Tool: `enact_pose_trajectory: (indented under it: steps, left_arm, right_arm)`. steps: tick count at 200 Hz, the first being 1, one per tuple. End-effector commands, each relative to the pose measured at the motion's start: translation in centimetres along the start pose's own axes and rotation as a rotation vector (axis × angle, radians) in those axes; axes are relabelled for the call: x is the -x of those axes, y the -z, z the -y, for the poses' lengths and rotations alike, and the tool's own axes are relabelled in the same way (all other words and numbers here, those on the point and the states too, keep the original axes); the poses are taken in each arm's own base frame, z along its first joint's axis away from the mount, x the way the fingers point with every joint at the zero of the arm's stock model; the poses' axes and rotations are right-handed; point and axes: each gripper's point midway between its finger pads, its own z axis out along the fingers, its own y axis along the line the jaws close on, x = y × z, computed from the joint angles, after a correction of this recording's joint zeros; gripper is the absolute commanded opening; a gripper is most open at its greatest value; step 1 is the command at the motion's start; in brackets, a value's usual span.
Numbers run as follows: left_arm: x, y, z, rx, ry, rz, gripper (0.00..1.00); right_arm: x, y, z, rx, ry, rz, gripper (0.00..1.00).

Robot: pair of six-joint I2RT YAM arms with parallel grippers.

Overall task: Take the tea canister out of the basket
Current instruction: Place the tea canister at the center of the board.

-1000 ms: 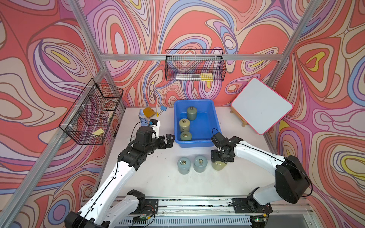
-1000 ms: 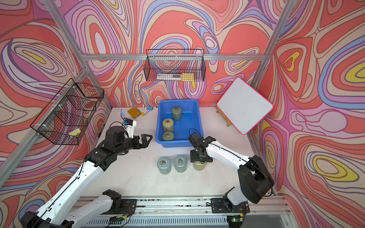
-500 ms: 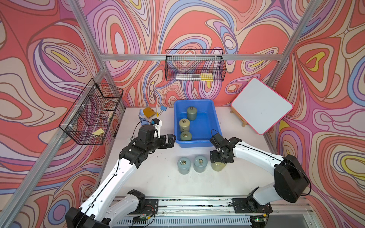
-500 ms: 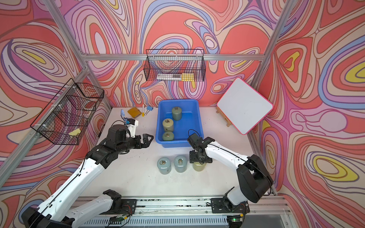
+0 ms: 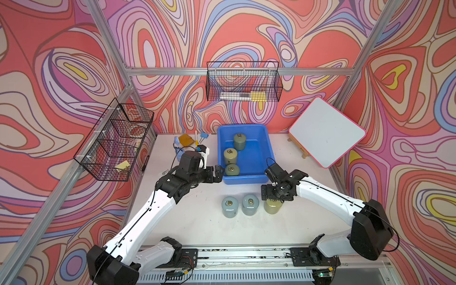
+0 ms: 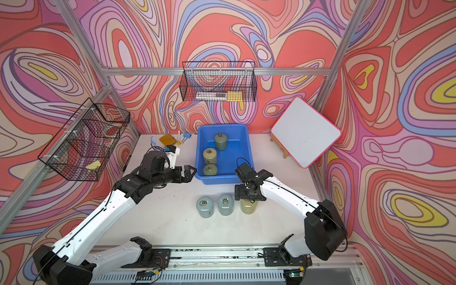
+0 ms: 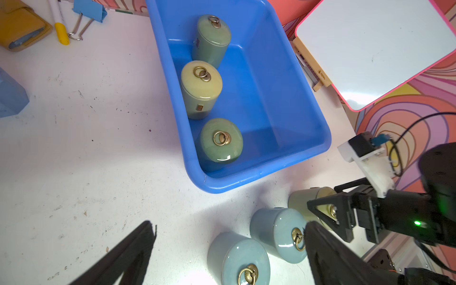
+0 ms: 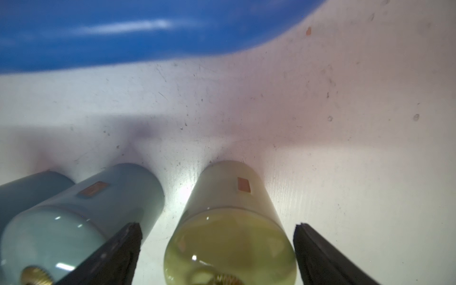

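Glossy yellow-green tea canister (image 8: 229, 222) — brass ring on lid — is standing upright on tabletop (image 5: 197, 222), outside blue basket (image 5: 256, 153) | right fingers (image 8: 320, 256) are straddling it, spread, not touching | left fingers (image 7: 328, 254) are hanging spread wide

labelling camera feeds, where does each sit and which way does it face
Top views: high at the front, looking down on the blue basket; left arm, right arm show.
Left wrist: raised, facing the basket; left end effector frames it.
Right wrist: low, facing the yellow-green tea canister between the open right end effector.
Shared: that canister shows in both wrist views.
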Motion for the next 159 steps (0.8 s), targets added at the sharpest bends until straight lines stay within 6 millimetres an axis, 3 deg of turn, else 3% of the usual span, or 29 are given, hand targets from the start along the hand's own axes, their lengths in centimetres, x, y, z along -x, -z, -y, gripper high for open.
enact_pose_trajectory:
  steps: [1,38,71,105,159]
  left_arm:
    - [0.0,-0.8,0.2,0.072,-0.074,-0.048,0.99]
    - [0.5,-3.8,1.2,0.156,-0.161,-0.087,0.99]
    - [1.6,-7.3,1.2,0.231,-0.217,-0.112,0.99]
    - [3.0,-10.9,0.2,0.340,-0.194,-0.120,0.99]
    - [3.7,-16.0,0.8,0.342,-0.054,-0.117,0.99]
  right_arm:
    - [1.5,3.0,0.2,0.001,0.011,0.085,0.98]
    - [4.0,6.5,1.1,-0.031,0.038,0.243,0.98]
    - [5.8,8.0,2.0,-0.064,0.065,0.377,0.98]
    - [6.0,7.7,2.9,-0.105,0.054,0.405,0.98]
    - [5.6,6.8,3.6,-0.124,0.039,0.421,0.98]
